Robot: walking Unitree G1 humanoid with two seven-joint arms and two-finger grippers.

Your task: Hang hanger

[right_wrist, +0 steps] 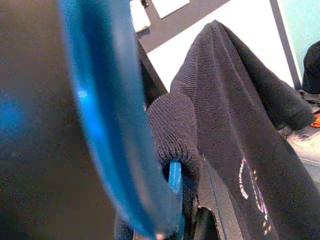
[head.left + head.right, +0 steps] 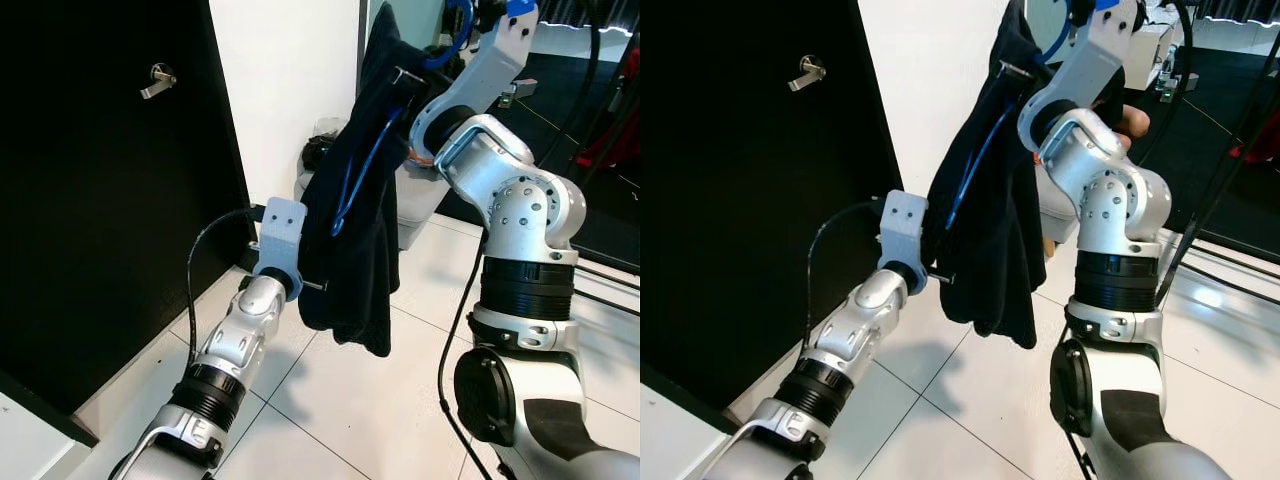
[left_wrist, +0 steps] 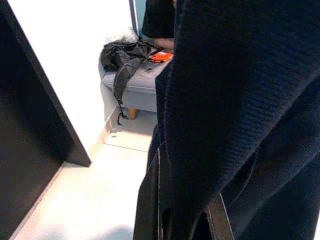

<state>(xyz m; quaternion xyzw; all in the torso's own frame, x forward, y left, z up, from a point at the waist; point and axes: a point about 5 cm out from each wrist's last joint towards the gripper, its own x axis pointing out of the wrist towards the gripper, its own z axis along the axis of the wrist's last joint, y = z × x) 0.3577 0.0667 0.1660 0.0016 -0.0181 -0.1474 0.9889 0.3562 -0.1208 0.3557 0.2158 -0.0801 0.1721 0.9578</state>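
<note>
A dark navy garment hangs from a blue hanger in front of me, level with the white wall's edge. My right gripper is raised high at the garment's top and is shut on the blue hanger near its hook, with the knitted collar close by. Lower down, my left gripper reaches into the garment's left edge, and its black fingers close on a fold of the cloth. The fingertips are hidden by the fabric in the eye views.
A black door with a silver lever handle stands to the left, beside a white wall. Behind the garment sits a grey seat holding a black bag. White tiles cover the floor.
</note>
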